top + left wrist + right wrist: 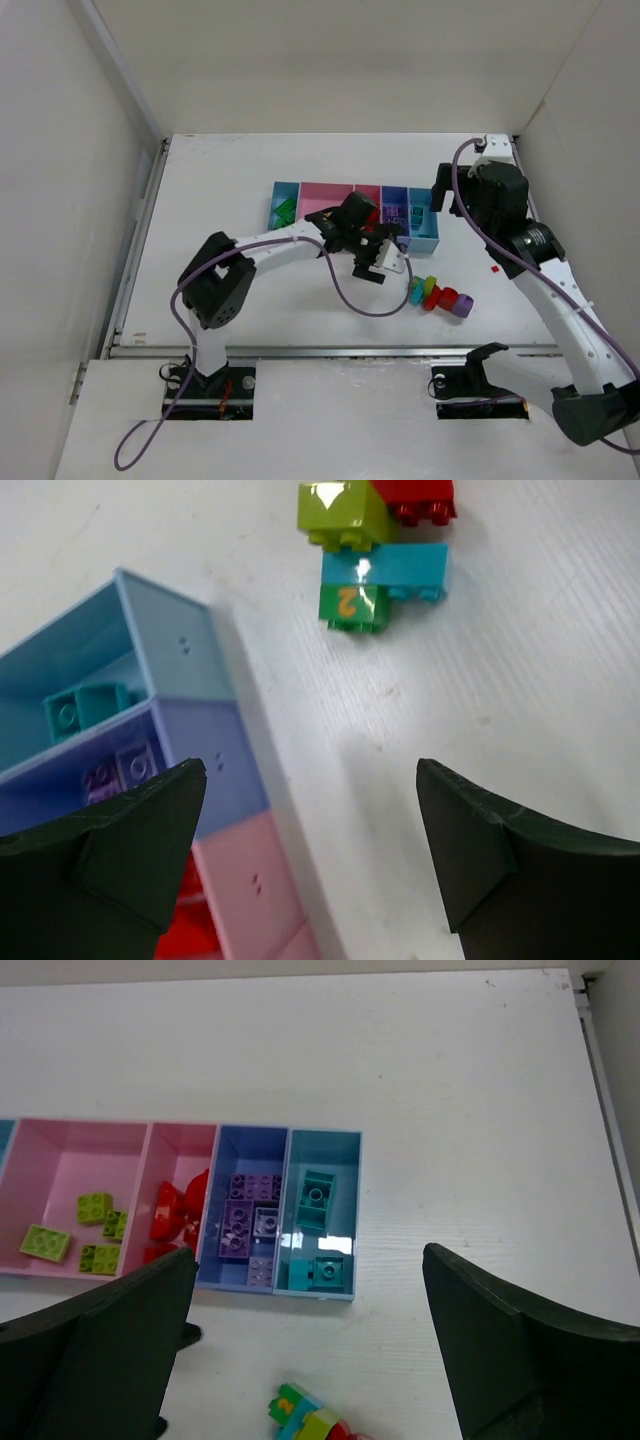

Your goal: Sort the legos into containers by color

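Top external: I'm using the tray row (325, 192) as my reference.
Sorted legos: in the row, left to right: green bricks (284, 211), yellow-green bricks (70, 1232), red bricks (172, 1215), purple bricks (245, 1228), teal bricks (318, 1200).
Left claw (310, 765): just near-side of the row's right half, jaws wide, nothing between.
Loose chain (440, 296): mixed colours, on the table, near-side of the row's right end, apart from it.
Right claw (308, 1260): raised by the row's right end, jaws wide, I see nothing held.

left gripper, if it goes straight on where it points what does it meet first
Most likely bare table beside the trays; the stuck-together bricks lie farther ahead. Depth is unclear.
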Available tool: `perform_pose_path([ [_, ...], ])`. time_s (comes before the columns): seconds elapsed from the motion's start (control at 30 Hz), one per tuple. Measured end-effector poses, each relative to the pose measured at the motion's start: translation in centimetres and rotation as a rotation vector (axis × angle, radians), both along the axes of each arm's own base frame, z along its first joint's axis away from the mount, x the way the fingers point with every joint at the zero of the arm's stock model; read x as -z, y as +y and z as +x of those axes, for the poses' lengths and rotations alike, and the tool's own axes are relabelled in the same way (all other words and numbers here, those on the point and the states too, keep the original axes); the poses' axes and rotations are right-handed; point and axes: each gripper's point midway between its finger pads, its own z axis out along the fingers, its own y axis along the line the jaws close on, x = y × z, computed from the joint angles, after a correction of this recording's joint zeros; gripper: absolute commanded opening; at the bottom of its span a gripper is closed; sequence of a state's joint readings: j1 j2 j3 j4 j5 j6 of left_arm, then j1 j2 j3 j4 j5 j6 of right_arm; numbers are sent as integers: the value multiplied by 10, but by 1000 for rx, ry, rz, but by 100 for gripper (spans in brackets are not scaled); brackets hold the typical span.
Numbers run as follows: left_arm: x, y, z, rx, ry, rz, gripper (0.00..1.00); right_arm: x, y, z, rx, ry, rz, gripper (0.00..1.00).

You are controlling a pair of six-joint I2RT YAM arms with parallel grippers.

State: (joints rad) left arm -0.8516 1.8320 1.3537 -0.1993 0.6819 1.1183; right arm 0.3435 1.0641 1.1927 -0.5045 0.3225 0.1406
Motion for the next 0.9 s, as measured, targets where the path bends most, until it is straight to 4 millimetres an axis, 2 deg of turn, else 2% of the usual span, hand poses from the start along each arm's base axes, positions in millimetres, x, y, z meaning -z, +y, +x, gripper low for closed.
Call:
perform_pose_path([
  [0.07, 16, -13, -2, 32, 4, -14, 86, -1, 1, -10, -16, -10, 25, 100],
  [0.33, 42, -52, 16, 45, -44, -80, 86, -10, 21, -28, -132, 6, 106, 100],
  [0.47, 56, -79, 12, 106, -59, -63, 86, -21, 29, -32, -173, 11, 127, 100],
  [0.63, 68, -99, 7, 202, -47, 4, 83, -28, 31, -37, -202, 9, 121, 100],
  [0.7, 71, -100, 8, 229, -45, 36, 83, -26, 30, -39, -208, 19, 107, 100],
  [0.9, 82, -80, -1, 330, -34, 159, 83, -16, 28, -37, -229, 48, 45, 100],
])
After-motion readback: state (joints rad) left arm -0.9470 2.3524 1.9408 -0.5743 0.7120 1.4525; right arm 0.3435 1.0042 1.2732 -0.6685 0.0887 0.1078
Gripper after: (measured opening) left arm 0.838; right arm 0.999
